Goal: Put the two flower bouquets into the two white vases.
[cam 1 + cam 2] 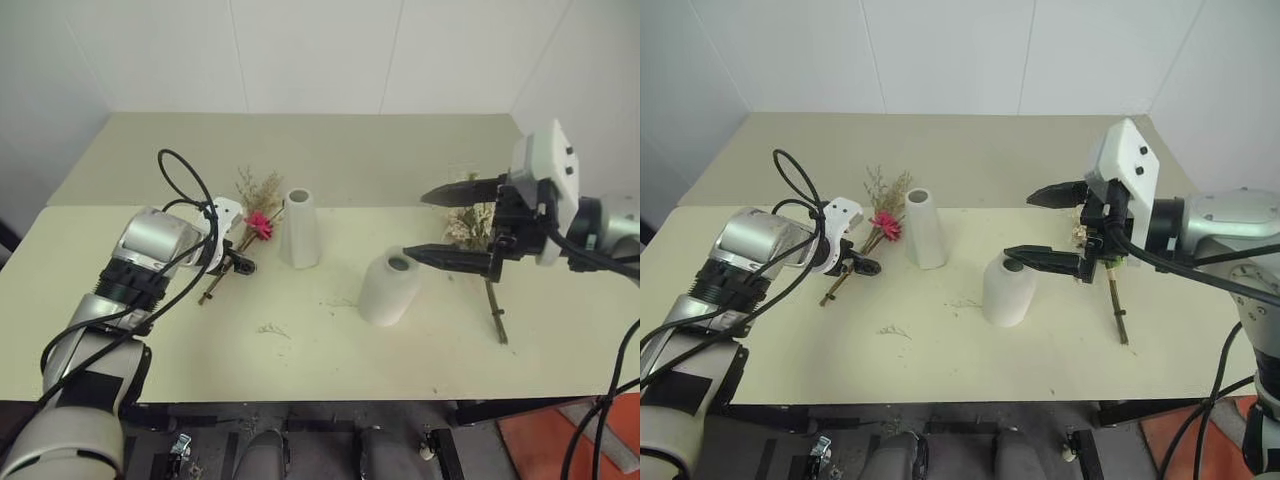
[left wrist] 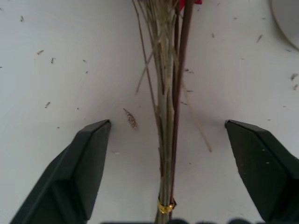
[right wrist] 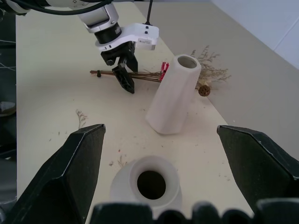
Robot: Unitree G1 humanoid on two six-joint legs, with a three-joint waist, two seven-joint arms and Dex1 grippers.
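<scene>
We count two white vases, one tall [image 1: 299, 228] and one short [image 1: 389, 288], and two bouquets, one thin [image 1: 255, 222] and one fuller [image 1: 473, 227].

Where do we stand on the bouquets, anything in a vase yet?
Nothing is done: the tall vase and the shorter vase are both empty. In hand: the left gripper is open, straddling the stems of the magenta daisy bouquet, which lies on the table. The right gripper is open above the shorter vase. Left: both bouquets, including the white dried-flower bouquet.
</scene>
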